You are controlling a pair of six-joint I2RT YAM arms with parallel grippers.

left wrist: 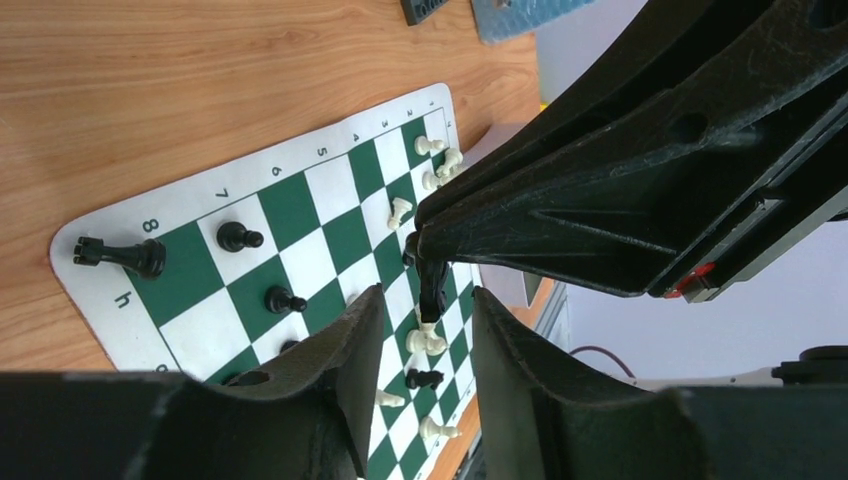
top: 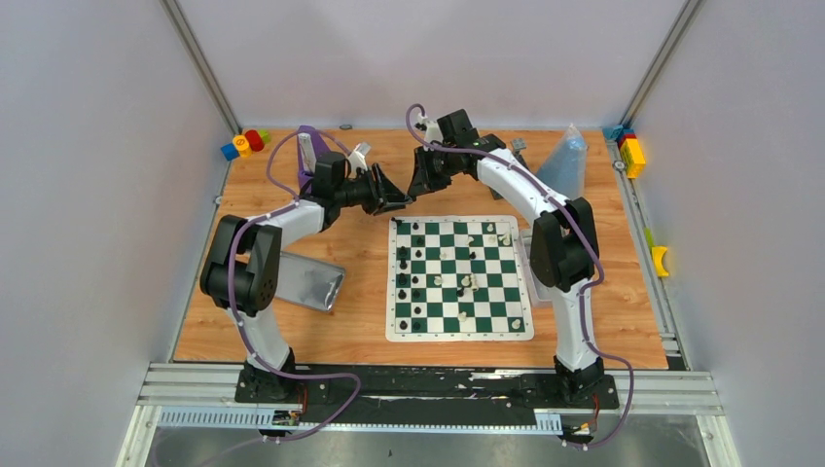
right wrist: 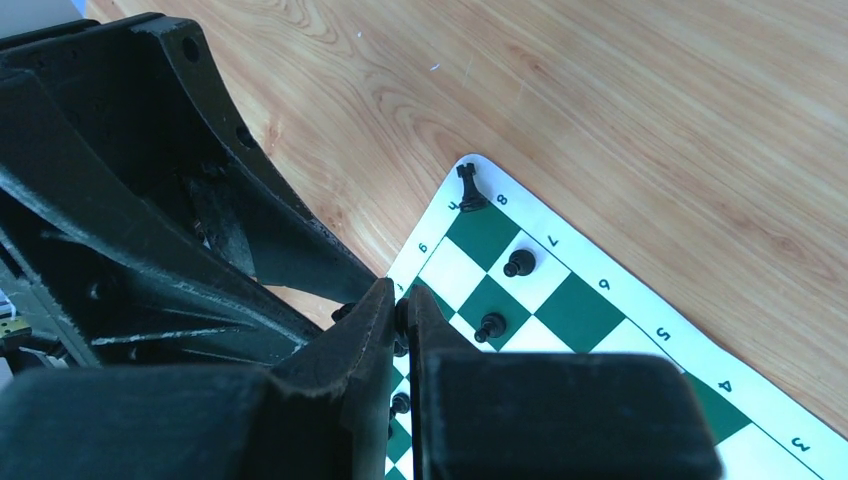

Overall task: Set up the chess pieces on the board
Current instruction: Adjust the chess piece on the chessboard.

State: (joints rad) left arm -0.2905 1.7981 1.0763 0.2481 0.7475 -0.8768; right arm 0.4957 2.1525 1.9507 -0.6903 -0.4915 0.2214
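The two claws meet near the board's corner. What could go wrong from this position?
1. The right claw pinches a small black plastic chess piece by one end, between the open left claw fingers; a mistimed handover may drop it.
2. A dropped piece could topple the black pawns standing on the green and white checkered mat.

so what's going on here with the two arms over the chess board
The two arms meet just beyond the far left corner of the chess board. The right gripper is shut on a black chess piece. The left gripper is open with a finger on either side of it, which looks like a handover. Other black pieces stand along the board's left side, and white ones are scattered elsewhere.
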